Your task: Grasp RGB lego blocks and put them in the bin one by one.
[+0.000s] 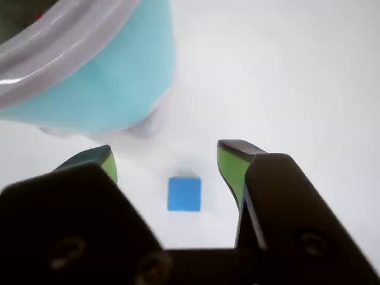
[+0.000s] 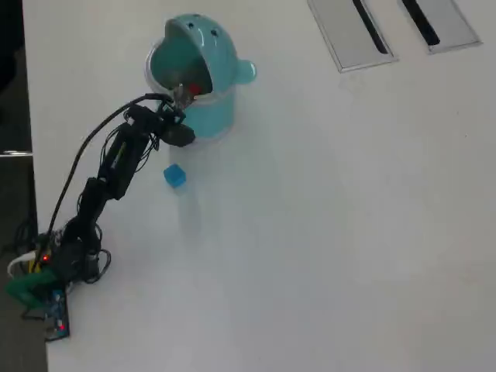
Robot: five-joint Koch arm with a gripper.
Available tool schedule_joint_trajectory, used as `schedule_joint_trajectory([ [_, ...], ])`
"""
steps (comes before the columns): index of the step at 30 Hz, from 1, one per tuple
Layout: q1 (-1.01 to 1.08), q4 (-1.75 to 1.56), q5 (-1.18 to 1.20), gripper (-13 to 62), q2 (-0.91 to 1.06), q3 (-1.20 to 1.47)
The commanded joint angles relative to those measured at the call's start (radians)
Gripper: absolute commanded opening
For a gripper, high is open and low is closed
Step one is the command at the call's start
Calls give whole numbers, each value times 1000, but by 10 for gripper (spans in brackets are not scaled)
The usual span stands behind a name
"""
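A small blue lego block (image 1: pixel 184 194) lies on the white table, and the wrist view shows it between the green-padded fingers of my gripper (image 1: pixel 168 155). The jaws stand wide apart and touch nothing. In the overhead view the blue block (image 2: pixel 175 176) sits just below my gripper (image 2: pixel 178 133), which hangs next to the teal bin (image 2: pixel 209 112). The bin's domed lid is tipped back, and a red spot (image 2: pixel 194 87) shows inside its opening. In the wrist view the bin's teal wall (image 1: pixel 119 77) fills the upper left. No yellow-green block is in view.
Two grey slotted panels (image 2: pixel 353 31) (image 2: pixel 434 22) lie at the table's top right in the overhead view. The arm's base with its board (image 2: pixel 46 287) sits at the lower left table edge. White table surface (image 2: pixel 325 232) spreads to the right.
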Motion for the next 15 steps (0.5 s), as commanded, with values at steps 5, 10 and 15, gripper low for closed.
schedule_joint_trajectory([
  [5, -5, 49, 31, 315, 233, 265],
  [10, -40, 46, 31, 315, 387, 511],
  [15, -80, -25, 20, 315, 431, 630],
])
